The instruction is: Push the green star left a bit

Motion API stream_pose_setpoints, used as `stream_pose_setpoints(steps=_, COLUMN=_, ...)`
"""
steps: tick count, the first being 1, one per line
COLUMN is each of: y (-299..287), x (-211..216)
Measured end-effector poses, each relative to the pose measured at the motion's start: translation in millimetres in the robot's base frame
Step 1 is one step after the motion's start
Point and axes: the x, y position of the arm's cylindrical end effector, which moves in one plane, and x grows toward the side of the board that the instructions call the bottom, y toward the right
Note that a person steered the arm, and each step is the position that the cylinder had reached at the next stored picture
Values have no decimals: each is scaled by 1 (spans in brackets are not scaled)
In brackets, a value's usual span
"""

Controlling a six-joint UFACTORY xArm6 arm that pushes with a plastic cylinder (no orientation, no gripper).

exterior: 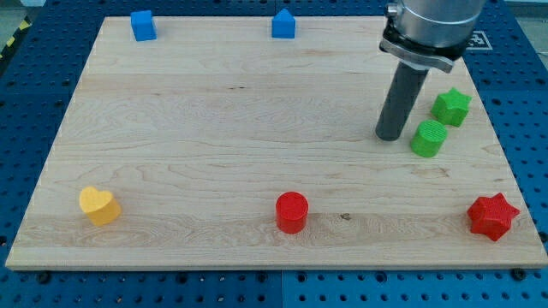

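Up in the right of the frame, our tip, a plain dark rod end holding nothing, rests on the pale wooden board just left of the ribbed green cylinder. We see the ridged green star just beyond, upper right of that cylinder, apart from our tip.

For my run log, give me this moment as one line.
my tip: left of green cylinder | green star: upper right, untouched | push: not begun
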Motion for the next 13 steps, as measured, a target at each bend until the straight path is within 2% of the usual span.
stream_pose_setpoints(steps=2, y=37, x=7)
stream_pose_setpoints(steps=3, y=27, x=6)
stream_pose_setpoints(steps=4, y=-10, x=-25)
stream_pose_setpoints(steps=5, y=-9, x=-85)
stream_pose_setpoints(steps=6, y=76, x=-112)
stream_pose_setpoints(steps=7, y=175, x=-90)
stream_pose_setpoints(steps=8, y=194, x=-51)
stream_pose_setpoints(steps=9, y=186, x=-31)
stream_pose_setpoints(steps=13, y=108, x=-30)
